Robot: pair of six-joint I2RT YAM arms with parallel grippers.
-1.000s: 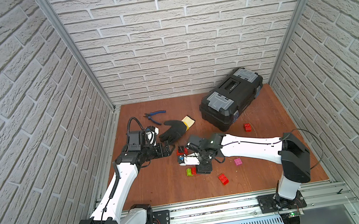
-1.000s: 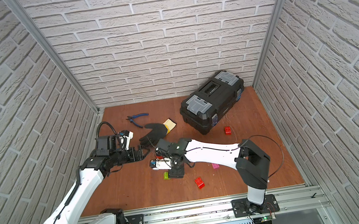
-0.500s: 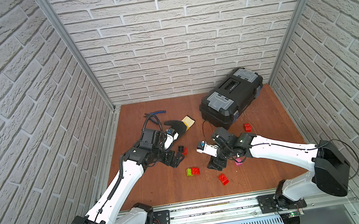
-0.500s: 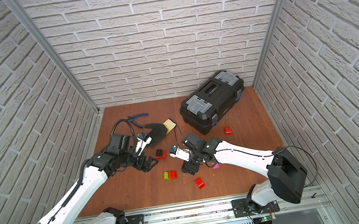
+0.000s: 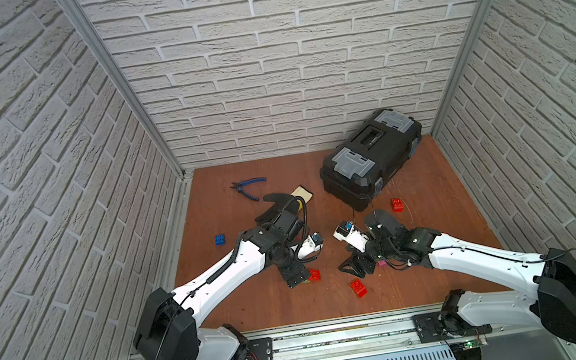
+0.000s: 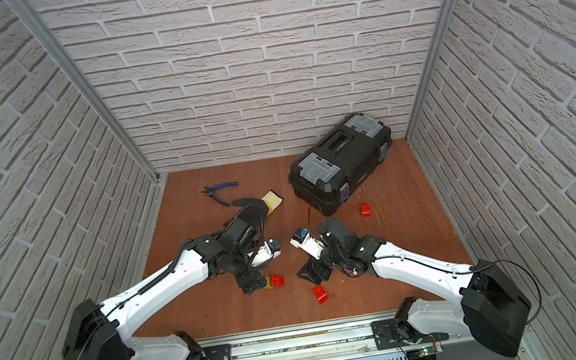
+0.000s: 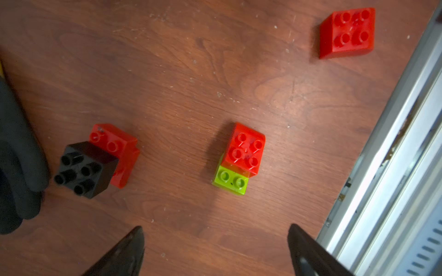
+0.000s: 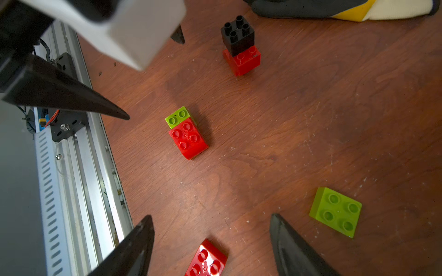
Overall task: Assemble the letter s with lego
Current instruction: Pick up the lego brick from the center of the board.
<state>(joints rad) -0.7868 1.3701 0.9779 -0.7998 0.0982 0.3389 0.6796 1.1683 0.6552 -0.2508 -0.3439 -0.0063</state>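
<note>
**mk_tele:** How far along is the S? It just looks like a heap from here.

**op_yam:** Early days, I'd say. The lego [image 5: 314, 274] is mostly scattered. All I've got joined is the red-lime pair [image 7: 244, 153], mid-table near the front rail [image 7: 394, 143], and a black-on-red stack [image 8: 238, 35] just beside the glove [image 8: 334, 9]. Loose stuff: a loose red brick [image 8: 207, 259], a loose lime brick [image 8: 336, 211] near it, a blue brick [image 5: 220, 239] off toward the left wall, and one more red brick [image 5: 397, 205] by the toolbox [image 5: 373, 159].

**mk_tele:** And the grippers?

**op_yam:** Both spread, both empty. My left gripper [image 7: 215, 239] hangs right by the red-lime pair with its jaws wide. My right gripper [image 8: 211, 222] hovers by the loose red brick. My read is that I'm on the pickup step: grab the pair, or fetch it a neighbour. Next I need to bring the left straight down and square the jaws to the pair's flat sides. Then I pinch low enough to catch both bricks, so the red one doesn't pop off the lime.

**mk_tele:** Anything different from a second ago?

**op_yam:** The arms swapped roles. A second back my right arm was stretched across over those bricks, and the left was tucked back by the glove. Now the right has pulled over to its own side and the left has swung in. The red-lime pair hasn't budged.
</note>
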